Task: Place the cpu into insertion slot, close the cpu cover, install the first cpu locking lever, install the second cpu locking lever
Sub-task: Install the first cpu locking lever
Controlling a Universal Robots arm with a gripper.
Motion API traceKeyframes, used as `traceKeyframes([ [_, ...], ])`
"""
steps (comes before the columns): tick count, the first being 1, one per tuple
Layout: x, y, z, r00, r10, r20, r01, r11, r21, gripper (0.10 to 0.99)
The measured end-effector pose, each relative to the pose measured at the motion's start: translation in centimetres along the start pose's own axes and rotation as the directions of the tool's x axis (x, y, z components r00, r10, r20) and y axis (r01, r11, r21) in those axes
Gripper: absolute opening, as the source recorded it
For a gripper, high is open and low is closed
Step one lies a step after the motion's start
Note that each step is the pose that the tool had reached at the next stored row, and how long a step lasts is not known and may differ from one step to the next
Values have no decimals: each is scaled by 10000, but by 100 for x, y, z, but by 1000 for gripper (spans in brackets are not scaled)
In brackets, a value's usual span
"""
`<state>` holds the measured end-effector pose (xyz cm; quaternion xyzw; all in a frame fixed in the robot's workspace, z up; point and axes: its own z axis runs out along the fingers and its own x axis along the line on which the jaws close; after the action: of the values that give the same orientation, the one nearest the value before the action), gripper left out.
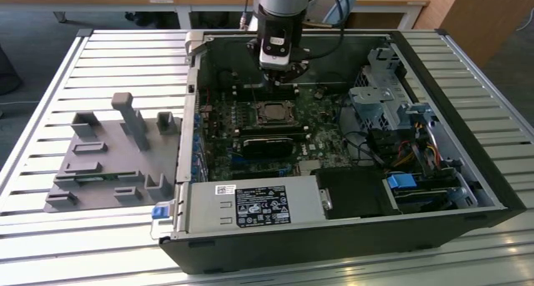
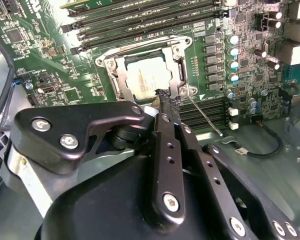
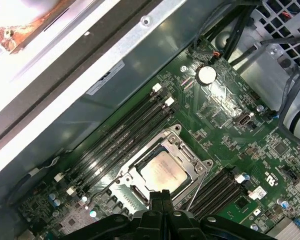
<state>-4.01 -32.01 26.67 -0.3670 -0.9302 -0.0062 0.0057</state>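
Evidently lever stage. Exterior view: fingers (image 1: pixel 279 81) hang just beyond the chip (image 1: pixel 271 112). Second wrist view: chip seated in socket (image 2: pixel 140 56), cover (image 2: pixel 115 75) apparently down; fingers closed, empty, tips beside unlatched lever (image 2: pixel 202 116). First wrist view: likewise. Latching likely needs a downward, sideways push.

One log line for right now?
silvery square cpu: seated | silvery metal cover frame: down around it | gripper: shut, at frame's corner beside thin metal lever

Silvery cpu (image 2: pixel 147 77) seated w/ cpu cover (image 2: pixel 119 80) down
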Motion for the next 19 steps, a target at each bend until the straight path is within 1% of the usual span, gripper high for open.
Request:
traceKeyframes([
  [9,0,0,0,9991,-436,-4,436,9991,7,106],
  [19,0,0,0,9957,-927,-8,927,9957,14,106],
])
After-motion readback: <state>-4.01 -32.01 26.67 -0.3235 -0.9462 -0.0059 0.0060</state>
